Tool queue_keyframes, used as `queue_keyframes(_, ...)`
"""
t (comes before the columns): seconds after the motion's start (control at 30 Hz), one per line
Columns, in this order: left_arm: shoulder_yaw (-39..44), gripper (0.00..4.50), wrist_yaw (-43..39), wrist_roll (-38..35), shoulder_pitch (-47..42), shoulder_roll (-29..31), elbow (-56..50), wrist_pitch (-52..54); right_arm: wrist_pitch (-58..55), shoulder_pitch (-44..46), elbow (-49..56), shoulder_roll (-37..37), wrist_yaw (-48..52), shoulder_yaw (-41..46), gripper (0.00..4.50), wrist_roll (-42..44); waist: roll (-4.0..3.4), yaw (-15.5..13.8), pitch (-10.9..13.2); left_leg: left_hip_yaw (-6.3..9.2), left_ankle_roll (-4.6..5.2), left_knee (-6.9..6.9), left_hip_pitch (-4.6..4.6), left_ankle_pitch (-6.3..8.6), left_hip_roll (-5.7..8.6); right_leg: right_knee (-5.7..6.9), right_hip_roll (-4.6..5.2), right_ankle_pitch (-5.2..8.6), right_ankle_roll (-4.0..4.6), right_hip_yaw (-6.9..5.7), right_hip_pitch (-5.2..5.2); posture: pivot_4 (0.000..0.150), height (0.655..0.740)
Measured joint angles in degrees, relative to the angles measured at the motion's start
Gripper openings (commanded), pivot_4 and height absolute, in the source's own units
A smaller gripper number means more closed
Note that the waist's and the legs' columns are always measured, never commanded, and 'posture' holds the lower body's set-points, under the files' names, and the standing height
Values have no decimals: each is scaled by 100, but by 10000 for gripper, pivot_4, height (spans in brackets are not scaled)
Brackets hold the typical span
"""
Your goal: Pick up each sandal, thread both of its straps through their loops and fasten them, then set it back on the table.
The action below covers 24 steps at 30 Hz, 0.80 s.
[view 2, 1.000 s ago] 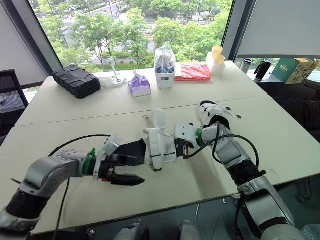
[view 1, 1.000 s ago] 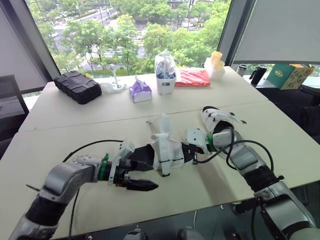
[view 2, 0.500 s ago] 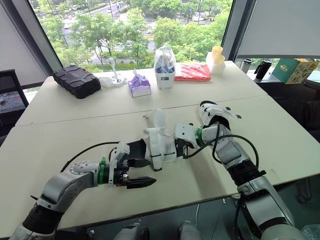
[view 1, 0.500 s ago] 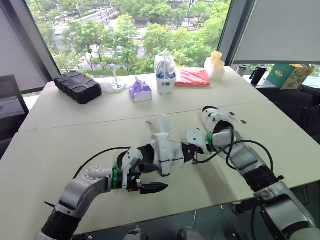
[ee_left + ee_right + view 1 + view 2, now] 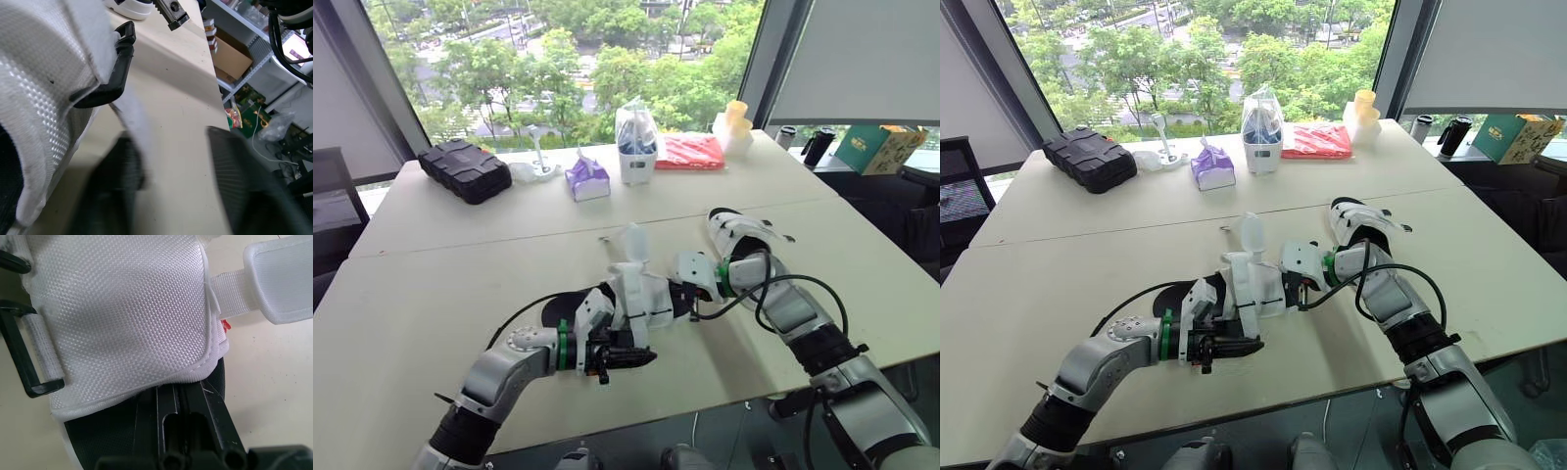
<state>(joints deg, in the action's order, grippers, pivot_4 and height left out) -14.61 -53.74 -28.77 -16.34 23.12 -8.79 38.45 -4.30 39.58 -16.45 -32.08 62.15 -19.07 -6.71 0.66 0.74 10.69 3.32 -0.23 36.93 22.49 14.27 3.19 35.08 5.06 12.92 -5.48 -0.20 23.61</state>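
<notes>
A white-strapped sandal with a black sole (image 5: 636, 294) lies mid-table, its straps loose. My right gripper (image 5: 681, 295) is shut on its right end; in the right wrist view the white upper (image 5: 122, 308), a black loop (image 5: 19, 362) and a free strap (image 5: 274, 284) lie just ahead. My left gripper (image 5: 642, 357) is at the sandal's near side. In the left wrist view its fingers (image 5: 117, 186) stand apart, a hanging white strap end (image 5: 133, 115) lies against one, and a black loop (image 5: 117, 63) sits above. A second sandal (image 5: 740, 233) rests to the right.
Along the far side of the table (image 5: 460, 284) stand a black case (image 5: 465, 168), a purple tissue pack (image 5: 588, 179), a white bagged container (image 5: 637, 137), a red packet (image 5: 691, 151) and yellow cups (image 5: 736, 121). A green box (image 5: 881, 147) sits beyond the right edge.
My left arm has swung right along the table's near side, bringing its gripper up to the sandal's hanging strap. The right arm and both sandals have stayed put.
</notes>
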Motion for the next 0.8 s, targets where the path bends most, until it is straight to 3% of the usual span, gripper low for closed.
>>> queue_keyframes(0.03, 0, 332, -2, 0, 4, 21, -7, 5, 0, 0, 1, 1, -1, 0, 0, 1, 0, 1, 0, 0, 0, 0, 0, 0, 0, 0, 0, 0, 0, 0, 0, 1500, 7400)
queue_keyframes(0.5, -550, 332, -1179, 70, 257, 1390, -1077, -85, -43, -28, 68, -4, -8, 1, 0, 6, -2, 2, 1, 0, 0, -6, 1, 1, -1, -2, 5, 10, 16, 1, 3, 1500, 7400)
queue_keyframes(0.8, -653, 332, -1393, 227, 259, 1643, -1449, -545, -93, -96, 237, -16, 66, 0, 0, 15, -1, -1, 1, -1, 1, -30, 2, 1, -1, -2, 5, 10, 15, 0, 15, 1500, 7400)
